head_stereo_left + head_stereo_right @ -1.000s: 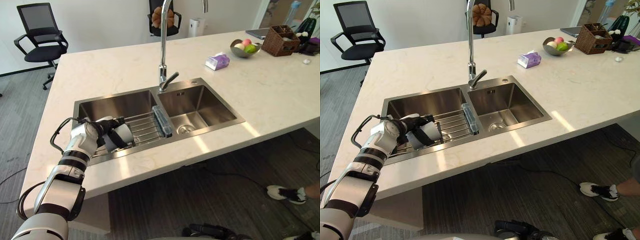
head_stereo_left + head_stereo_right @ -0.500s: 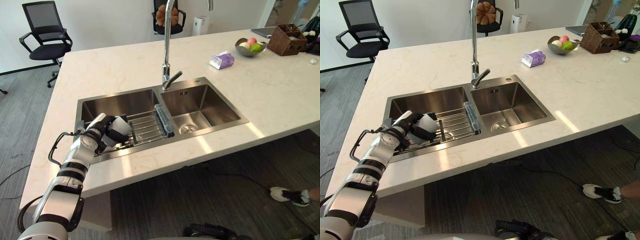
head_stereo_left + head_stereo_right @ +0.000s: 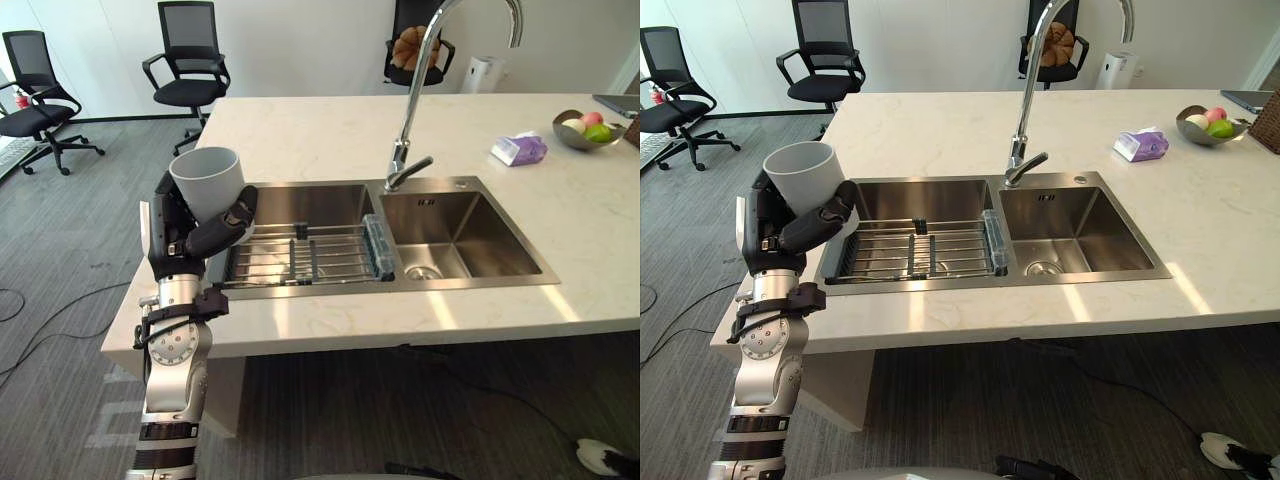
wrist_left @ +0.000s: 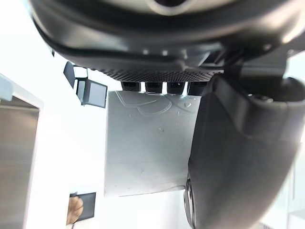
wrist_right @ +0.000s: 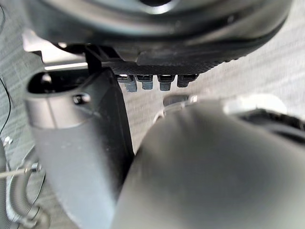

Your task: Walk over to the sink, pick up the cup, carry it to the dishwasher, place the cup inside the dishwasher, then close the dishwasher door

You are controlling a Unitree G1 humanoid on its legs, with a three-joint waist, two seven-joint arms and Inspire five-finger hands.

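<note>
Cup [image 3: 207,182] first, from the left eye view: I am holding it upright, mouth up, in my left hand [image 3: 182,238], lifted clear of the sink [image 3: 300,203] and hanging over the bench's [image 3: 320,130] near left corner. My thumb is wrapping across its lower wall. A wire rack [image 3: 320,255] is lying across the sink's left basin, and the tall tap [image 3: 405,130] is rising between the two basins. Farther along the bench a tissue pack [image 3: 519,150] and a fruit bowl [image 3: 583,128] are sitting near each other, and an office chair [image 3: 190,60] is standing beyond the bench.

From the right eye view I am seeing the same scene.

Looking along my left wrist, I am getting the close detail: the cup's pale grey wall is lying between my thumb [image 4: 238,157] and my fingers [image 4: 157,86], clasped firmly.

Looking along my right wrist, my right hand [image 5: 157,52] is hanging over grey carpet [image 5: 267,62]; it is open.
</note>
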